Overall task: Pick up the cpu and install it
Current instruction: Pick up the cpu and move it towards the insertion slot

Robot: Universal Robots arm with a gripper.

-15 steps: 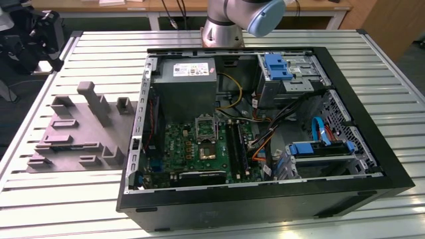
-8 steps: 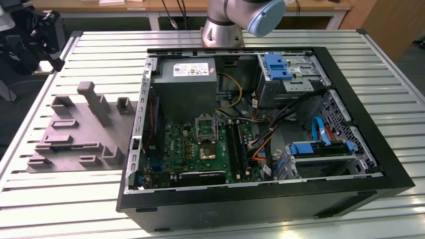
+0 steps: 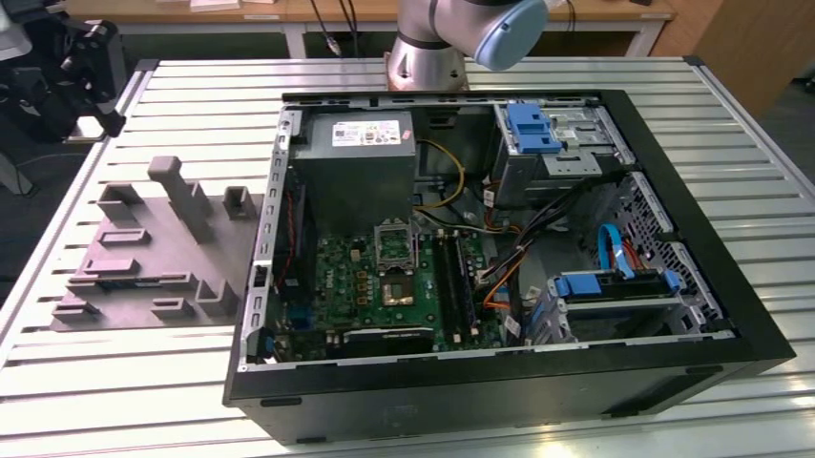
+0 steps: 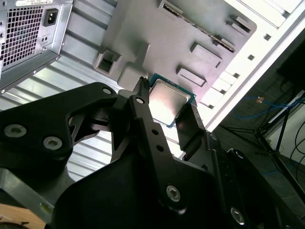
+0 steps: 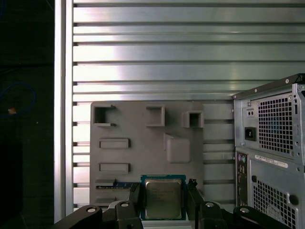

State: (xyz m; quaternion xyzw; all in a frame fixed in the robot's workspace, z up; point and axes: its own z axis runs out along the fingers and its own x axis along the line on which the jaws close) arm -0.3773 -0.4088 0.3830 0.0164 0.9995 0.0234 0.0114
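Gripper (image 5: 163, 187) clamping cpu (image 5: 163, 200) by opposite edges, keeping it flat, probably sparing underside contacts. Hanging high over grey fixture tray (image 5: 124, 157) near table (image 5: 143, 62) edge, beside computer case (image 5: 271, 143).

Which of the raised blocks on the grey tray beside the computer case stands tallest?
The narrow slab near the middle of the grey tray, in the exterior view. It rises well above the stubby blocks around it.
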